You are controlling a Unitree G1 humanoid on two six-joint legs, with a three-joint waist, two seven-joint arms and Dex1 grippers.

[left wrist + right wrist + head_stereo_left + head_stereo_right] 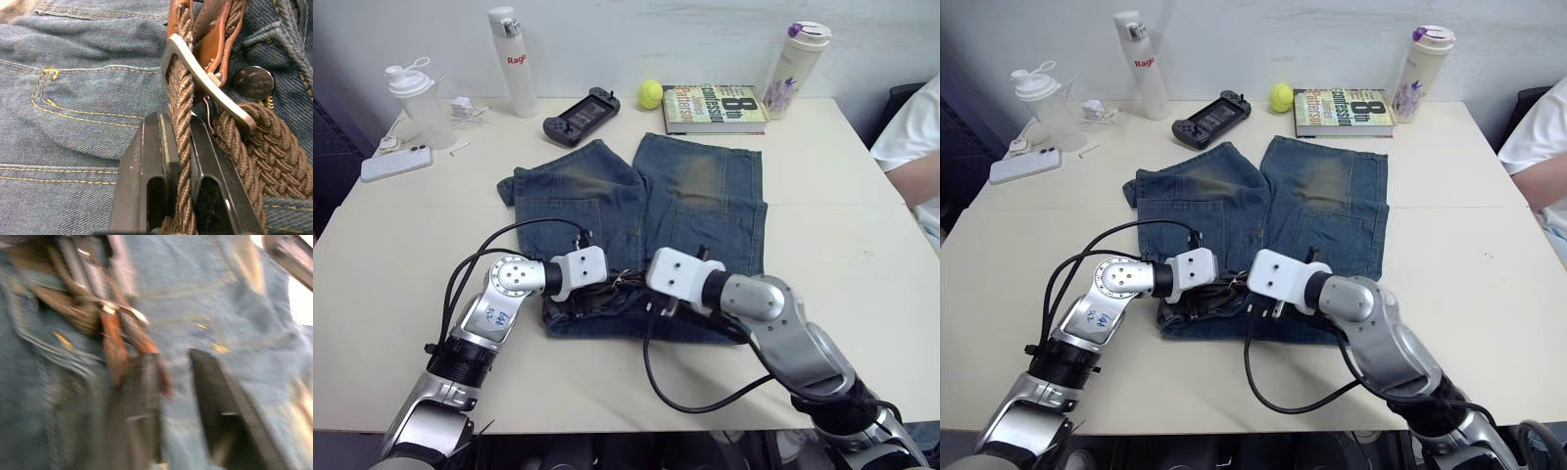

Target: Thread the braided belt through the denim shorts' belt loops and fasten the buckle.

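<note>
Left gripper (178, 161) pinches the belt (180, 105) just short of the buckle (208, 83) at the shorts' (690, 201) waistband, right gripper (173, 396) spread beside it; a pull could slide the strap out of the frame.

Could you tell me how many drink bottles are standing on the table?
3: a clear shaker bottle at the far left, a tall white bottle beside it toward the middle, and a flowered tumbler at the far right, next to the book.
</note>
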